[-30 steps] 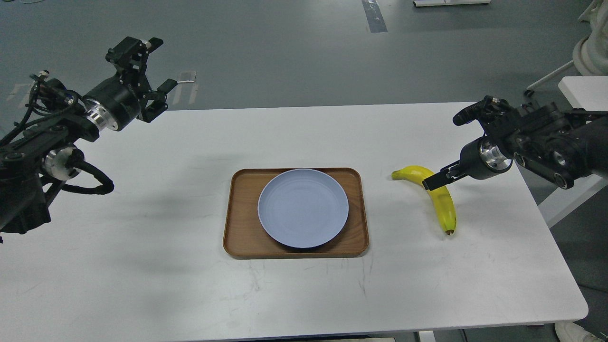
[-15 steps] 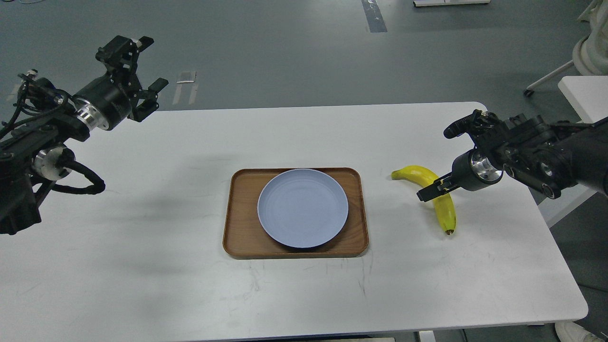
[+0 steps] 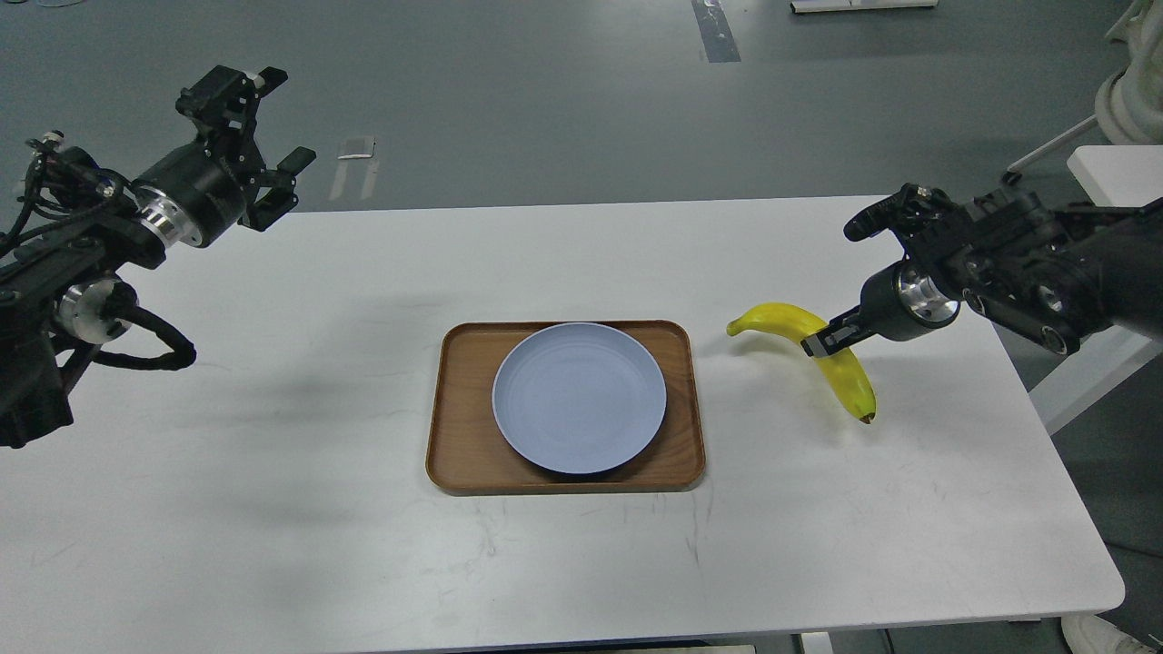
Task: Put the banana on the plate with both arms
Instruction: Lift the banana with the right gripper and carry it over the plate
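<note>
**Banana gripped to the right of the plate**

A white rectangular table (image 3: 273, 509) stands on a grey floor and carries everything. At its middle a brown wooden tray (image 3: 463, 454) holds the round pale blue plate (image 3: 580, 398), which is bare. The curved yellow banana (image 3: 840, 363) sits right of the tray, apart from it, stem end pointing left toward the plate and dark tip down-right. The right end effector (image 3: 818, 341) is clamped across the banana's middle; the fruit appears lifted just clear of the table, judging by the faint shadow below it. The left end effector (image 3: 259, 123) hangs spread and empty, well away over the far left corner. The plate lies directly left of the held banana, off its long axis, so the right arm is plainly the nearer one for the carry.
</note>
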